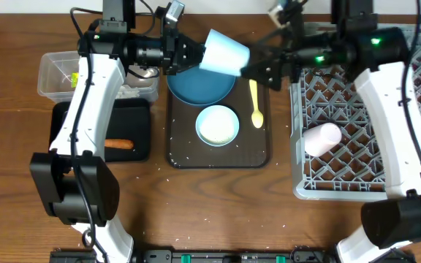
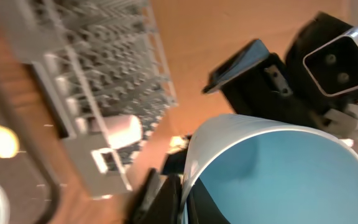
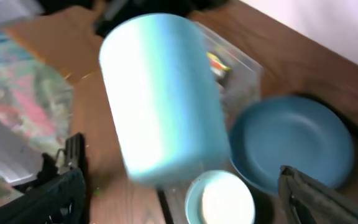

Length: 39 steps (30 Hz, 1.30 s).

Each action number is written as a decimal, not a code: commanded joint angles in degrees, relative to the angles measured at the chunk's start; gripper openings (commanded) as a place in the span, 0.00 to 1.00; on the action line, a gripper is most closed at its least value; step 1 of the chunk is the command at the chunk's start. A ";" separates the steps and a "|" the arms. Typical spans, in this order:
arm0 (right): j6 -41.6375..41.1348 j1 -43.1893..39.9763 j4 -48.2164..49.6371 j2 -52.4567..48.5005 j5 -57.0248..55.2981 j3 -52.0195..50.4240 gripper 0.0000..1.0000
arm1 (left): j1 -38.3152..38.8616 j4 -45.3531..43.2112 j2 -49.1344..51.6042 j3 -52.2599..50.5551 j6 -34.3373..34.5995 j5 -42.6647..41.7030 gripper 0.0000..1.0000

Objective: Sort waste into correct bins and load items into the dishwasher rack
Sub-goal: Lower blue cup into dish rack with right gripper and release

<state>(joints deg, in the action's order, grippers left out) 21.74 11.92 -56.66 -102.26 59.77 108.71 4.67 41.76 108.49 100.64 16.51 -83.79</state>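
The step in hand looks like a handover of the light blue cup (image 1: 224, 52), bound for the dishwasher rack (image 1: 342, 191) on the right. The cup hangs in the air, tipped on its side, over the far edge of the dark blue plate (image 1: 196, 89) and between the two arms. The left pincer (image 1: 200, 55) is clamped on the cup's rim, one finger inside the mouth (the left wrist view shows this best). The right pincer (image 1: 250, 63) stands wide, its fingers (image 3: 64, 186) spread to either side of the cup's closed end; they seem clear of its wall, though the right wrist view is blurred.

Elsewhere, the pinkish-white cup (image 1: 321, 139) lies on its side in the left part of the rack. The pale bowl (image 1: 218, 124) and yellow spoon (image 1: 255, 102) sit on the brown serving tray (image 1: 218, 159), spoon just right of bowl. The sausage (image 1: 119, 144) lies in the black tray (image 1: 141, 117) at the left, with the clear tub (image 1: 50, 73) beyond it.

As I judge it, the right pincer should next close squarely across the cup's body before the left lets go; the wall is smooth and wide, so a skewed grip could slip. After that the cup goes right, to be set among the rack's pegs.
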 commanded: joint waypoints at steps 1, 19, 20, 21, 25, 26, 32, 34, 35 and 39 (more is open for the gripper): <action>2.60 2.16 1.38 0.68 2.49 0.55 0.95 | 0.68 0.24 0.04 0.55 0.07 -6.34 0.06; 2.56 4.59 4.81 0.63 1.99 -0.22 0.44 | 3.08 0.83 0.04 0.55 0.22 -6.32 0.09; 2.45 4.46 4.70 0.63 1.55 -0.22 0.42 | 3.08 0.81 0.04 0.55 0.11 -6.12 0.11; 1.49 4.07 4.50 0.70 0.31 -0.22 0.40 | 3.06 0.81 0.04 0.55 -0.20 -5.64 0.14; -3.08 1.77 1.27 1.60 -7.85 -0.22 0.39 | 3.02 0.83 0.04 0.52 -0.42 0.66 0.22; -3.08 1.03 -0.20 2.01 -9.35 -0.22 0.39 | 3.02 0.85 0.04 0.52 -0.44 3.08 0.23; -8.92 -5.27 -8.55 7.06 -19.85 -0.22 0.39 | 3.39 1.53 0.04 0.39 -0.42 24.37 0.24; -13.22 -7.72 -11.93 9.07 -26.18 -0.22 0.39 | 3.91 2.49 0.04 0.17 -0.37 32.35 0.24; -15.37 -8.90 -13.92 9.94 -30.12 -0.22 0.39 | 4.26 3.02 0.04 -0.04 -0.39 35.82 0.24; -20.98 -14.01 -23.47 12.17 -45.44 -0.22 0.42 | 6.54 4.72 0.07 -1.38 -0.39 48.13 0.24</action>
<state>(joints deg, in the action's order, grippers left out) 7.88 0.69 -77.23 -92.03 28.97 108.27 9.39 45.93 108.55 100.49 16.51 -50.04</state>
